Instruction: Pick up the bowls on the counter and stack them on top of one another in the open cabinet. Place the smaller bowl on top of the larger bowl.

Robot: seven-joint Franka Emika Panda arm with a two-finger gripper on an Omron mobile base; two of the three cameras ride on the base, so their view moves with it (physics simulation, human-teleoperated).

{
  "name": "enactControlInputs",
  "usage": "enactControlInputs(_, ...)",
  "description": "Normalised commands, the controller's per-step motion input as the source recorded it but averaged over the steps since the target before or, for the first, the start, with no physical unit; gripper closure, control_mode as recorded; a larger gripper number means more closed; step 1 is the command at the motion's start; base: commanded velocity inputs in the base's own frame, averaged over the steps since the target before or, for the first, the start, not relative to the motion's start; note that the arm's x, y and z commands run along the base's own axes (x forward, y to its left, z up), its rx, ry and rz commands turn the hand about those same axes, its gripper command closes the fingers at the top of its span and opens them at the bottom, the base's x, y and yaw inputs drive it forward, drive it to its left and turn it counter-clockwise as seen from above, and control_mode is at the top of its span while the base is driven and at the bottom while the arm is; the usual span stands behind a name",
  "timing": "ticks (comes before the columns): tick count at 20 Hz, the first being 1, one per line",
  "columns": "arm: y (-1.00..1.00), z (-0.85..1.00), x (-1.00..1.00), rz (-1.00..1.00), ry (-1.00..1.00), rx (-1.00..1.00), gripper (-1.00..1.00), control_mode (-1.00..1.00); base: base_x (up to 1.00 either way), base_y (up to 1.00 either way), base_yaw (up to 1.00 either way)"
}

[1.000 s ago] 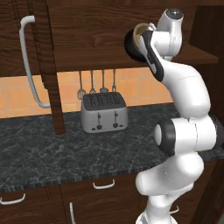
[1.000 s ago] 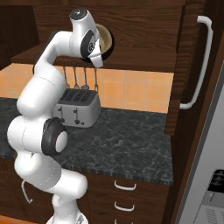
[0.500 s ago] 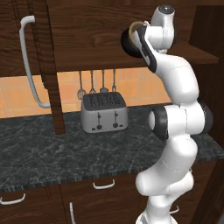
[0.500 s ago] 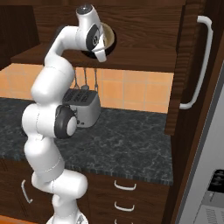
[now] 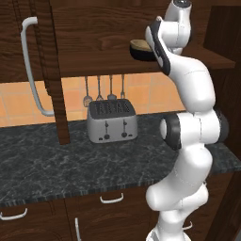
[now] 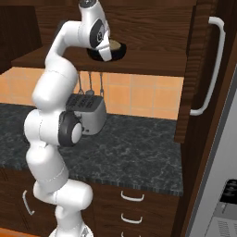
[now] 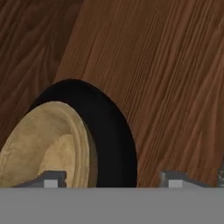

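On the plank shelf of the open cabinet [image 5: 94, 66] stands the larger black bowl [image 5: 141, 55] with the smaller tan bowl [image 5: 140, 44] nested inside it. Both also show from the other side, black bowl [image 6: 119, 53] and tan bowl [image 6: 115, 45]. In the hand view the tan bowl [image 7: 48, 140] sits within the black bowl [image 7: 111, 131] on the wood. My gripper [image 7: 113, 178] is open; its fingertips [image 7: 54, 178] stand wide apart to either side of the bowls' near rim, without touching it.
The cabinet door [image 5: 52, 70] with its pale curved handle [image 5: 30, 66] hangs open to the left of the shelf. A silver toaster [image 5: 112, 121] stands on the dark counter [image 5: 56, 164] under hanging utensils [image 5: 99, 87]. Drawers with white handles [image 6: 132, 196] lie below.
The jaws have spread apart and let go of the black bowl, with the tan bowl still in it. The arm has straightened up closer to the shelf.
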Motion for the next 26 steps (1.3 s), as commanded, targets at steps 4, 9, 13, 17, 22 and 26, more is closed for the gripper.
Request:
enactControlInputs(4, 0.00, 0.00, -0.85, 0.00, -0.33, 0.00, -1.00, -1.00, 0.00, 0.00, 0.00)
enactControlInputs(9, 0.00, -0.22, -1.00, 0.00, -0.41, 0.00, -1.00, -1.00, 0.00, 0.00, 0.00)
enactControlInputs(13, 0.00, -0.95, -1.00, -0.01, -0.04, -0.09, -1.00, -1.00, 0.00, 0.00, 0.00)
enactControlInputs(17, 0.00, -1.00, -1.00, 0.00, 0.00, -0.19, -1.00, -1.00, 0.00, 0.00, 0.00)
enactControlInputs(22, 0.00, -1.00, -1.00, 0.00, 0.07, -0.35, -1.00, -1.00, 0.00, 0.00, 0.00)
enactControlInputs(26, -0.07, -0.75, -0.98, 0.02, 0.02, -0.11, -1.00, -1.00, 0.00, 0.00, 0.00)
